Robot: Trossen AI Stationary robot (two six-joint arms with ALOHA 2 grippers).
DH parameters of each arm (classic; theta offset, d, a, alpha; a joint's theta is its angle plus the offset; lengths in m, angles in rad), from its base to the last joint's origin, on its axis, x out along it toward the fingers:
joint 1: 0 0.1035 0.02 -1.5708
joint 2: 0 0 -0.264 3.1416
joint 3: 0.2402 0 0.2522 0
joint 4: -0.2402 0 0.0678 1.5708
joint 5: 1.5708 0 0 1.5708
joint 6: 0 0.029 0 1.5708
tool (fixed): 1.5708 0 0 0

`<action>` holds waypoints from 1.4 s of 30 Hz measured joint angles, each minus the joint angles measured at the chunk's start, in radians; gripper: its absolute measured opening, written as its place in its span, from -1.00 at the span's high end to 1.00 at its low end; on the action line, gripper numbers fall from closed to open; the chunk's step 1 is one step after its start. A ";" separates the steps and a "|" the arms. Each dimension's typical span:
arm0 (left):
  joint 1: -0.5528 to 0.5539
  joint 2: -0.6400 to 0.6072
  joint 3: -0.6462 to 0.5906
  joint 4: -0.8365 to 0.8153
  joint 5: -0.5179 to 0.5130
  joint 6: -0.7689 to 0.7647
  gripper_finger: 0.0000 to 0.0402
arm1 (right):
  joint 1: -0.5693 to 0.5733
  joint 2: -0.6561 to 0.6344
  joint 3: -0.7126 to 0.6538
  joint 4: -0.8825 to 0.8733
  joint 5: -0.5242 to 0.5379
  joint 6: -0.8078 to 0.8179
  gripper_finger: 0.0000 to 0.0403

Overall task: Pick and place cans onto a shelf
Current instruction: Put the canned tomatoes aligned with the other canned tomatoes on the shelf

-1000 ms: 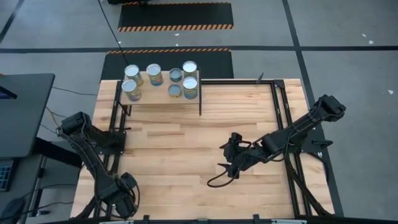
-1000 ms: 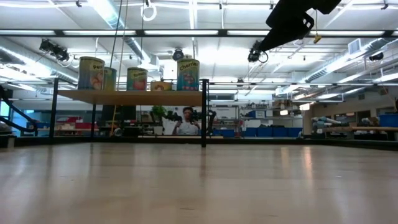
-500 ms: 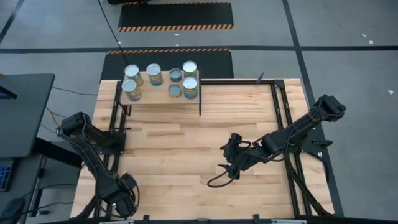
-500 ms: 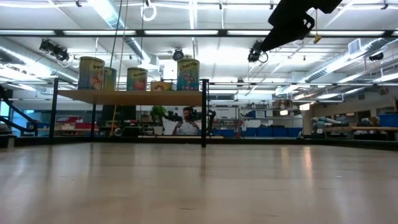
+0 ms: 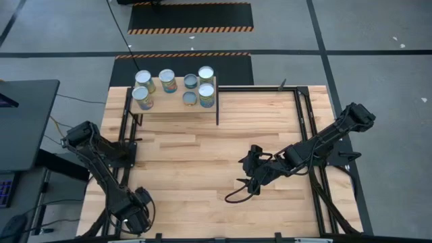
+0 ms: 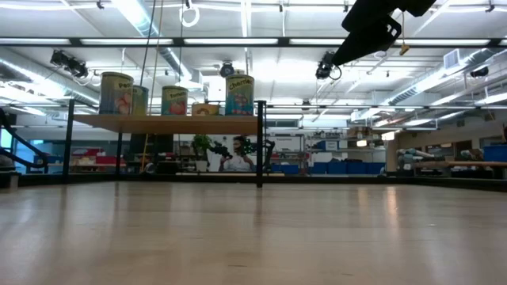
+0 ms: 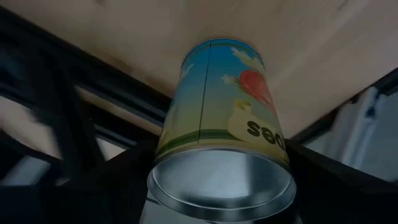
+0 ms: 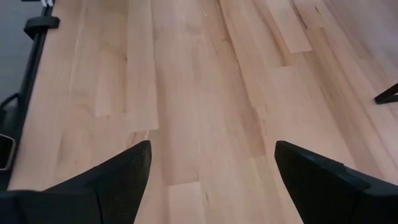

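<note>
Fingers (image 7: 118, 186) of the left gripper (image 7: 221, 180) lie against both sides of one gripped can (image 7: 217, 118) in the left wrist view and appear to pinch it. The shiny silver end of this tin faces the camera. Its label shows blue sky, a green band, a red shape and dark letters that look like "seo" as pictured; the rest of the word curves out of sight. Wooden table (image 7: 124, 31) and black framing fill the background.

Right wrist view: the right gripper (image 8: 208, 186) has its fingers (image 8: 118, 180) spread wide, with nothing between them and only bare planks beyond.

High view: the shelf (image 5: 169, 100) stands at the far left corner of the table, and seven cans (image 5: 167, 79) stand on it, two of them with smaller, greyer tops. No loose tin shows on the tabletop. The left gripper sits at the near left edge, well apart from the shelf. The right gripper waits over the middle of the right half.

Low view: the tins stand upright in a row on the raised board. One label seems to begin "Pe" and another "Char"; neither reads with certainty.

Judgement: most of the task is complete. What remains is to carry the gripped can across to the shelf and set it among the others.
</note>
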 joint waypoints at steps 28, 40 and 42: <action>1.087 -0.023 0.682 -0.497 -0.654 1.692 -0.57 | 0.014 -0.009 0.000 0.011 -0.110 -0.036 -0.73; 1.446 -0.059 0.884 -0.494 -0.622 2.031 -0.57 | -0.164 -0.101 0.000 -0.003 -0.140 -0.201 -0.73; 1.470 -0.090 0.838 -0.495 -0.626 2.037 -0.57 | -0.196 -0.116 0.000 -0.001 -0.137 -0.243 -0.73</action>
